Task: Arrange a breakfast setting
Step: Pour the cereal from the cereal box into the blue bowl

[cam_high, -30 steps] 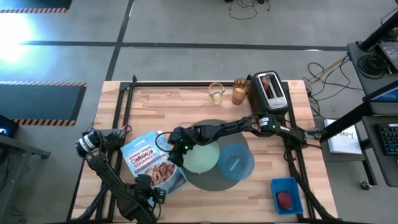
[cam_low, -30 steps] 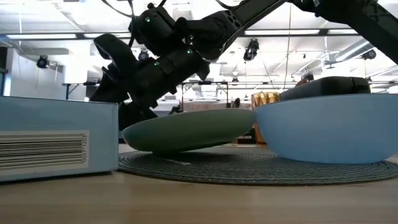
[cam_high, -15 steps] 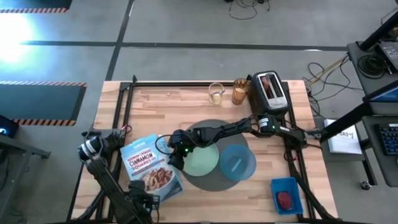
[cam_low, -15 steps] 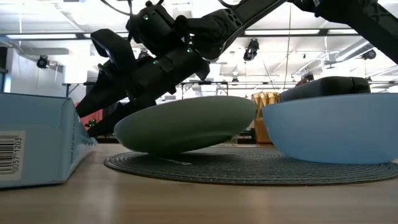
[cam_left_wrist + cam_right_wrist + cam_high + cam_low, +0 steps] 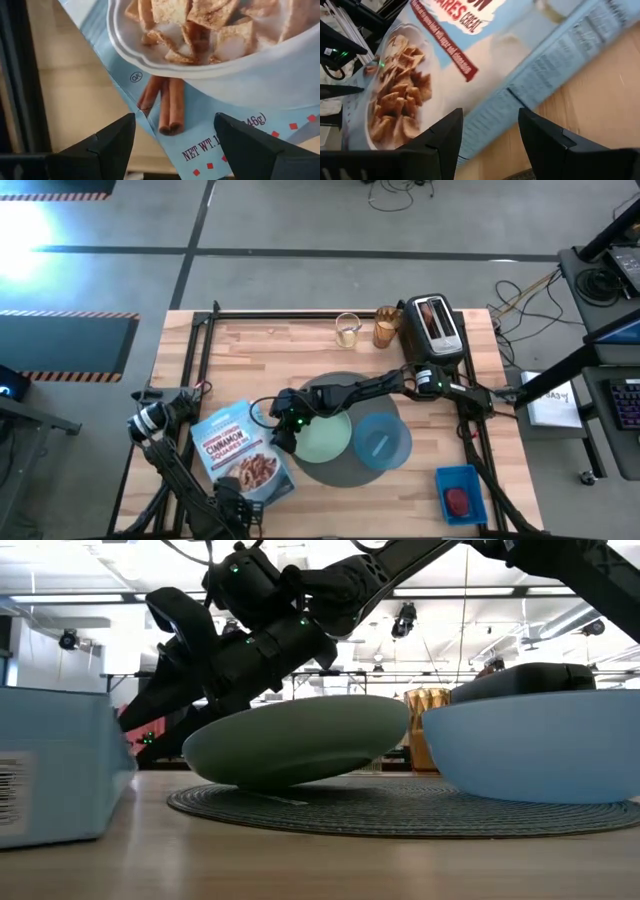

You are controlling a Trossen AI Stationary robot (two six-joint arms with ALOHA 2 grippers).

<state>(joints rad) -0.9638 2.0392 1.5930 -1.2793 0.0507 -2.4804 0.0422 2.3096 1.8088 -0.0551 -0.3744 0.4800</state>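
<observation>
Overhead, you see the right gripper [image 5: 277,432] stretched across the mat [image 5: 340,470] to the left rim of the plate [image 5: 325,436], which lies on the mat with the bowl [image 5: 380,442] beside it on the right. A cereal box [image 5: 238,456] lies flat just left of the mat, and the left gripper [image 5: 228,492] sits at the box's near edge. An amber glass [image 5: 386,327], a clear glass [image 5: 347,330] and a toaster [image 5: 432,326] line the far edge; a blue tray [image 5: 460,491] holds a red piece [image 5: 457,500] at the near right.

Level with the table, you see the plate [image 5: 295,738] tilted, its right side lifted off the mat [image 5: 400,808] and its left side low by the right gripper [image 5: 185,705]; whether the fingers pinch the rim you cannot tell. The bowl [image 5: 530,745] stands on the right, the box [image 5: 55,770] on the left.

Left wrist: your fingers [image 5: 97,147] stand apart over the box [image 5: 215,65], gripping nothing visible.

Right wrist: the fingers [image 5: 440,137] stand apart, with the box [image 5: 470,55] beyond them.
</observation>
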